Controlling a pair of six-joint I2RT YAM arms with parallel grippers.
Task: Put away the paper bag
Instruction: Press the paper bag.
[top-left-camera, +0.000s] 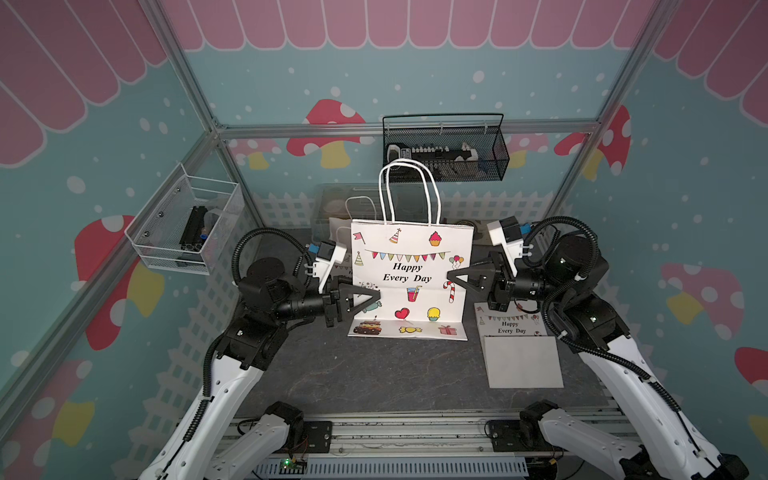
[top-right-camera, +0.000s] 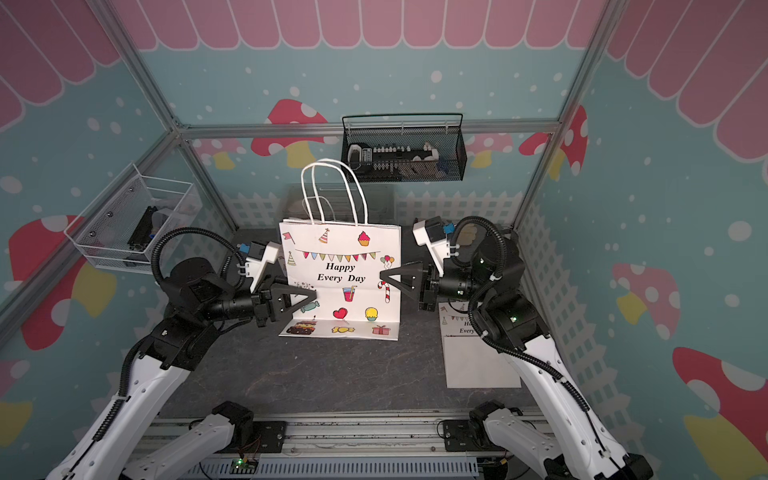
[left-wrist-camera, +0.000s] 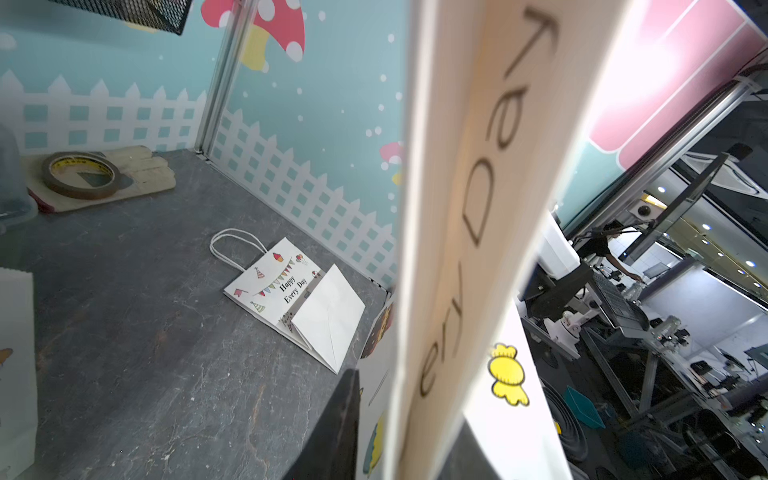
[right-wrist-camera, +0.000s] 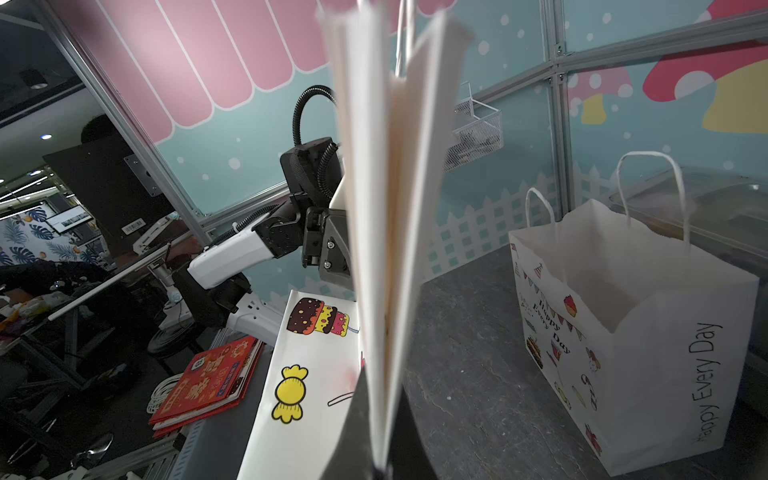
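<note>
The paper bag (top-left-camera: 411, 274) (top-right-camera: 340, 274) is white with party prints and "Happy Every Day". It is held upright and flattened in the air above the table's middle, handles up, its bottom flap folded forward in the air. My left gripper (top-left-camera: 376, 295) (top-right-camera: 313, 296) is at the bag's left edge. In the left wrist view its jaws (left-wrist-camera: 411, 415) stand part-way apart with the bag's edge (left-wrist-camera: 469, 208) between them. My right gripper (top-left-camera: 449, 276) (top-right-camera: 382, 276) is at the right edge. In the right wrist view it (right-wrist-camera: 382, 390) is shut tight on the folded paper (right-wrist-camera: 374, 166).
A folded flat bag (top-left-camera: 519, 349) (left-wrist-camera: 291, 299) lies on the table at the right. An opened bag (right-wrist-camera: 623, 332) stands behind on the left. A black mesh basket (top-left-camera: 444, 149) hangs on the back wall and a white wire basket (top-left-camera: 187, 224) on the left wall. A tape roll (left-wrist-camera: 79, 174) lies at the back.
</note>
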